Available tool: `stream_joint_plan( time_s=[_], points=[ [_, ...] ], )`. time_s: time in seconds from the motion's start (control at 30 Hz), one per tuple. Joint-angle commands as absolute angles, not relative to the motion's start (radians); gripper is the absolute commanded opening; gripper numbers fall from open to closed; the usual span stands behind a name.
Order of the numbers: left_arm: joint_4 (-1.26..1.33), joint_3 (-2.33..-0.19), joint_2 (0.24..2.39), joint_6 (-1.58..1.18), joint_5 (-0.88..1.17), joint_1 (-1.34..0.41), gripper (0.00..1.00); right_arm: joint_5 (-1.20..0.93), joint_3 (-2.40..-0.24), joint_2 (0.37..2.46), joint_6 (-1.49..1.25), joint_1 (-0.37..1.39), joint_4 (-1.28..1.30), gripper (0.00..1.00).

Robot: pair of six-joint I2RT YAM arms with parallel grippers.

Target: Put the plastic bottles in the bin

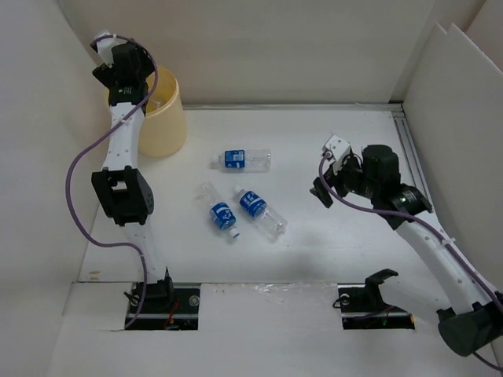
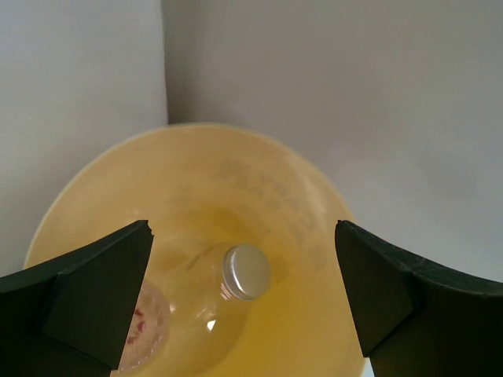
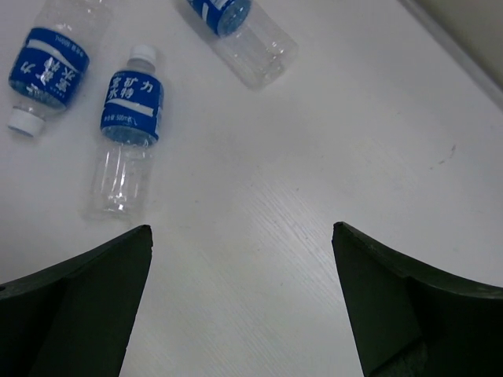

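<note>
My left pincer point(image 2: 244, 229) hangs over the mouth of the bin point(image 2: 196, 173), fingers spread wide with nothing between them. I judge that it is placed here so that anything let go falls straight inside. Directly beneath it, on the bin's floor, lies an unlabelled bottle point(image 2: 228, 298) with its pale cap turned up toward me. Under my left finger is part of a second clear bottle point(image 2: 145, 330) with red marks that are too blurred to read.

The three blue-labelled bottles lie on their sides on the table point(image 1: 354, 259), between my two pincers. From my right pincer point(image 3: 242, 232), one bottle point(image 3: 47, 63) is ahead and far to the left. A second bottle point(image 3: 130, 126) is just beside it and nearer to me, with its white cap pointing away. The third bottle point(image 3: 236, 23) is farthest ahead, and the top of the view cuts it off. Each blue label carries white Chinese characters, which I can't read with any confidence.

My right pincer is also open and empty. It hovers above bare table, well apart from the bottles, probably poised to reach for the nearest one. So by my count two bottles are binned and three are left.
</note>
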State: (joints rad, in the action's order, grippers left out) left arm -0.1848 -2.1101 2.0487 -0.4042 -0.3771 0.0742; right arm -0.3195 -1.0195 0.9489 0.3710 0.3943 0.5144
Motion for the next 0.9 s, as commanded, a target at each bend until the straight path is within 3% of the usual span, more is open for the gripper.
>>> stream_joint_plan(
  time_s=[0.0, 0.1, 0.2, 0.47, 0.63, 0.87],
  points=[
    [-0.158, -2.256, 1.933, -0.397, -0.354, 0.091, 1.00, -0.354, -0.989, 1.009, 0.380, 0.446, 0.431, 1.00],
    [-0.277, -2.292, 1.850, -0.440, -0.305, 0.091, 1.00, -0.292, -1.051, 1.074, 0.380, 0.557, 0.440, 1.00],
    [-0.331, -2.160, 1.663, -0.509, -0.184, 0.091, 1.00, -0.192, -1.123, 1.173, 0.379, 0.664, 0.451, 1.00],
    [-0.220, -1.415, 1.091, -0.549, 0.127, 0.026, 1.00, -0.239, -1.065, 1.351, 0.283, 0.701, 0.316, 1.00],
    [-0.302, -1.269, 0.873, -0.531, 0.170, 0.014, 1.00, -0.247, -1.051, 1.498, 0.229, 0.724, 0.210, 0.98],
    [-0.434, -1.223, 0.785, -0.469, 0.189, 0.014, 1.00, -0.068, -1.078, 1.597, 0.088, 0.784, 0.210, 0.95]
  ],
)
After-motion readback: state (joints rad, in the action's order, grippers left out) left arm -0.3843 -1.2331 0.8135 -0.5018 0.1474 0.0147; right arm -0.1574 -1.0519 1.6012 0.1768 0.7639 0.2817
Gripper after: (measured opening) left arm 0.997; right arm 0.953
